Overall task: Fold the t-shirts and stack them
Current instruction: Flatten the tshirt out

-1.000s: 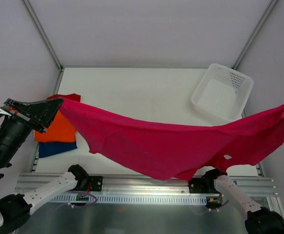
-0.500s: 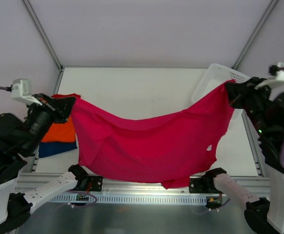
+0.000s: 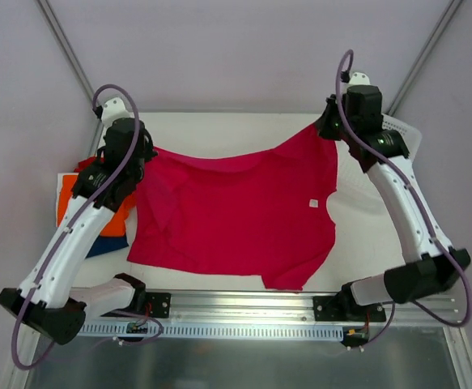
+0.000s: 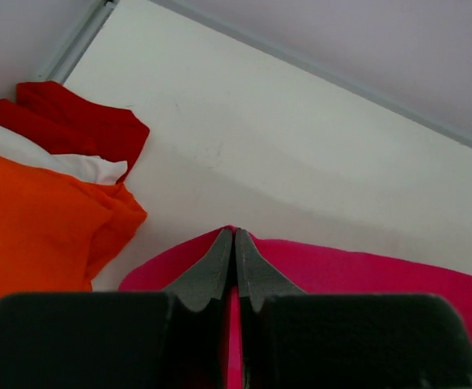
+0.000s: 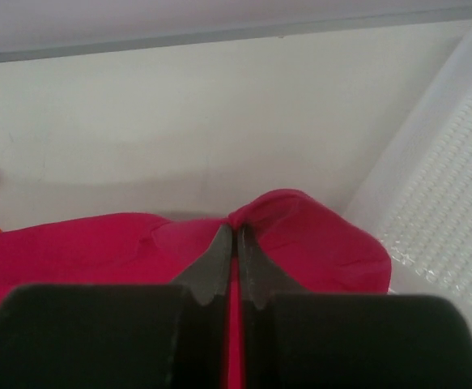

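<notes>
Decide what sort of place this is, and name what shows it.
Likely a robot lab workcell, not a home: left arm and right arm bolted to a metal rail, a white table boxed in by plain panels, a magenta shirt held between them.

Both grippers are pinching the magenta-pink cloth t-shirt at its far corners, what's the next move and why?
Probably lower both grippers a long way, close to the table, and open them. The left gripper and right gripper are shut on the far corners of the magenta-pink cloth t-shirt, which hangs spread over the white table, so releasing it low should leave it flat for folding.
</notes>
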You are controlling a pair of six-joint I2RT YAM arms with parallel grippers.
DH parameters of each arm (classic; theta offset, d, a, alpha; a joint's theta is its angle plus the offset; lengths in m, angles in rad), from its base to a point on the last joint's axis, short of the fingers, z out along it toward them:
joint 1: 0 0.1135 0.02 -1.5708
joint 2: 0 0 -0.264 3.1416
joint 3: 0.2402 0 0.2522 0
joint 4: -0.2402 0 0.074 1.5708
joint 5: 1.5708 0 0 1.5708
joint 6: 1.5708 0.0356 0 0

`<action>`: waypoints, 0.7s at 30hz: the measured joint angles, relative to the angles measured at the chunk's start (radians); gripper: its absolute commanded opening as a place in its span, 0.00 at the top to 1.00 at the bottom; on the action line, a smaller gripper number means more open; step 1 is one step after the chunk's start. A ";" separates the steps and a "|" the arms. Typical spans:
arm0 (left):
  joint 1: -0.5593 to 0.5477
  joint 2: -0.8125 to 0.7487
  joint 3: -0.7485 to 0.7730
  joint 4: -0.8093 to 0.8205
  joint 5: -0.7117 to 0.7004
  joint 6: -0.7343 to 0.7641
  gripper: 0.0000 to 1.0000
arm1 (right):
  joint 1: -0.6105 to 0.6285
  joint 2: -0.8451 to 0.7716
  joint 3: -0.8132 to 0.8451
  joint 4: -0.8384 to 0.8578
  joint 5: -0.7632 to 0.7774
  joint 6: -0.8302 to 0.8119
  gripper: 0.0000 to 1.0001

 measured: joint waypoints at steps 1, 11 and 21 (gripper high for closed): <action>0.029 0.026 -0.010 0.020 -0.002 0.000 1.00 | -0.002 0.047 0.014 0.014 -0.007 0.000 1.00; 0.149 0.380 -0.013 0.151 0.049 -0.007 1.00 | -0.011 0.507 0.246 0.079 -0.125 0.000 1.00; 0.177 0.575 0.115 0.202 0.051 -0.008 1.00 | -0.016 0.798 0.528 0.054 -0.068 0.000 1.00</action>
